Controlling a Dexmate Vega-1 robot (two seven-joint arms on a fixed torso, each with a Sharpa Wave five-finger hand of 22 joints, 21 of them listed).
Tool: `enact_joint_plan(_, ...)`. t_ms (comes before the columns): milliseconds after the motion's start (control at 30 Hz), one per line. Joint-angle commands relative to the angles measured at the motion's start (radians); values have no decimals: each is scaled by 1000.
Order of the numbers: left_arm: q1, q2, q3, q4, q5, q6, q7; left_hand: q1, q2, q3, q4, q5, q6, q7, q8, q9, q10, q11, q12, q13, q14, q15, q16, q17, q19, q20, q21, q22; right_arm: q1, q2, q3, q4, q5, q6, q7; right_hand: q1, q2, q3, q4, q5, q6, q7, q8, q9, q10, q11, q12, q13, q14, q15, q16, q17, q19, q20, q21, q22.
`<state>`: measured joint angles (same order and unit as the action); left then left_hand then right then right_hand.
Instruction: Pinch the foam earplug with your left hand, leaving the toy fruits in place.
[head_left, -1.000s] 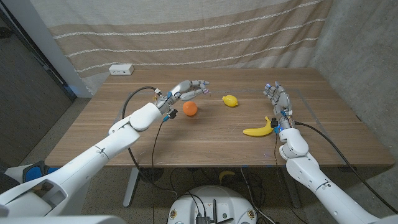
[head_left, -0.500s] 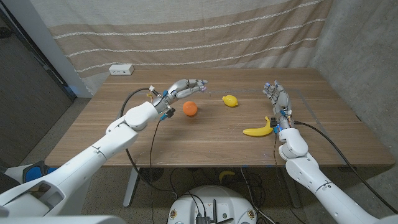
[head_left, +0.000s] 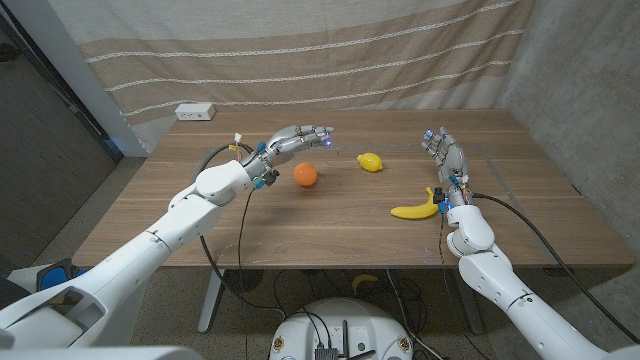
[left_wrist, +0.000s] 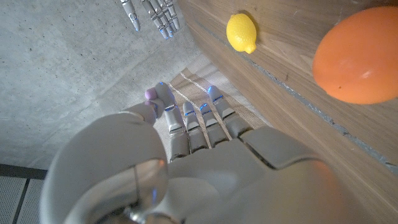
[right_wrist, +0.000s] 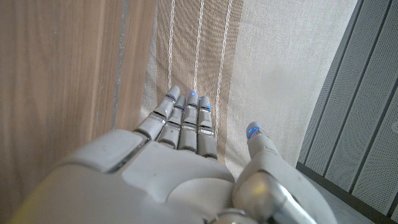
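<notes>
foam earplug lifted, fruits left alone

the small purple foam earplug (left_wrist: 150, 95) sits pinched at the thumb tip of the left hand (head_left: 298, 139), raised above the brown wooden table (head_left: 300, 230). the other fingers lie close together and reach forward, so only the tips do the holding, which suits something this soft. the hand hangs just behind the round orange toy fruit (head_left: 305, 175), apart from it, likely to avoid nudging it. the yellow toy lemon (head_left: 370, 162) and the curved yellow toy banana (head_left: 414, 209) lie further right, untouched. the right hand (head_left: 444, 154) stands by the banana, fingers extended and holding nothing, out of the way. the pinch looks done.
</notes>
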<state>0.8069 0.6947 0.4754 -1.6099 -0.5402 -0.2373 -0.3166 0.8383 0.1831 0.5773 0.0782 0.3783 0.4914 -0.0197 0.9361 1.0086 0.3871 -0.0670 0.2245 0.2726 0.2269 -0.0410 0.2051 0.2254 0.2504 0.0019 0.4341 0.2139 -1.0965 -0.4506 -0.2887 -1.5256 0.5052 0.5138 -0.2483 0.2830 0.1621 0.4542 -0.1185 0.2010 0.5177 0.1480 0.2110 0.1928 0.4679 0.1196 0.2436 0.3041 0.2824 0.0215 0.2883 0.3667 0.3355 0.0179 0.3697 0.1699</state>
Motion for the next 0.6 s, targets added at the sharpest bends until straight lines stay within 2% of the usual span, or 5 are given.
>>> enact_joint_plan(33,-23,-23,-19,39,-237,100,-153,-1,10,10,3,-1,5,-1,0,5,-6,-1,2,2,5,-34,6,5,-1,7,6,1,-6,0,-1,-17,-15,-3,-11,2,2,3,-2,0,8,-1,-3,6,9,-3,0,5,9,1,-1,0,9,2,-2,6)
enact_joint_plan(267,-30,-32,-27,52,-303,146,-201,-6,13,13,7,-2,-4,-2,9,14,-12,7,-1,3,-2,-31,4,6,-8,8,7,2,-11,0,-1,-23,-19,-5,-15,1,2,3,-3,0,8,-2,-4,6,9,-2,-1,5,9,2,-1,0,10,3,-4,6)
enact_joint_plan(333,-32,-33,-30,57,-321,160,-216,-9,12,15,9,-2,-6,-3,11,13,-22,21,-5,3,-4,-26,4,6,-9,8,9,1,-12,-1,-1,-25,-21,-6,-17,1,2,3,-3,0,9,-3,-3,6,9,-2,-1,5,9,1,-2,0,11,3,-5,6)
enact_joint_plan(433,-39,-35,-34,68,-358,191,-250,-16,8,22,7,-5,-9,-5,22,5,-86,69,-30,-3,-44,15,-11,2,-22,25,12,0,-13,0,-1,-28,-22,-7,-17,1,2,3,-3,0,9,-4,-3,6,9,-2,-1,5,9,-1,-2,0,11,3,-6,6)
enact_joint_plan(600,-42,-40,-43,77,-397,222,-278,-21,9,30,5,-8,-11,-9,28,-4,-141,93,-43,-10,-73,32,-16,-1,-49,49,6,-2,-16,-1,-3,-33,-25,-8,-18,1,2,3,-3,0,8,0,-4,6,9,-2,-1,5,9,2,-2,0,12,3,-8,6)
